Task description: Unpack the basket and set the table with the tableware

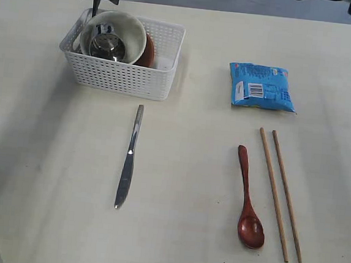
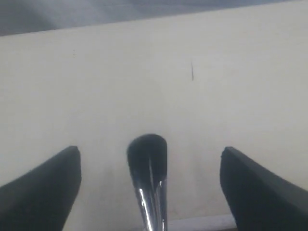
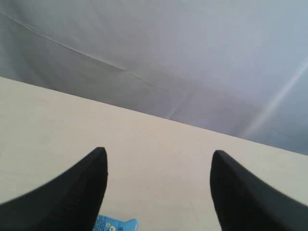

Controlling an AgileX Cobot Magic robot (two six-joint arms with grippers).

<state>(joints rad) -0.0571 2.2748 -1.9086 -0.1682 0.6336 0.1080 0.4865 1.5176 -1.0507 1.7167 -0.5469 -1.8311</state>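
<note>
The right gripper (image 3: 159,159) holds its two dark jaws wide apart over the pale cream bench (image 3: 154,139), and bare benchtop shows between them. A corner of a blue packet (image 3: 115,224) peeks out just beside one jaw. Beyond the bench's far edge hangs a grey backdrop (image 3: 168,53) crossed by faint creases.

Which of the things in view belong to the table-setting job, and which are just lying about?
Belongs to the job: basket, bowl, ladle, plate, knife, spoon, chopsticks.
Lying about: blue snack packet.
</note>
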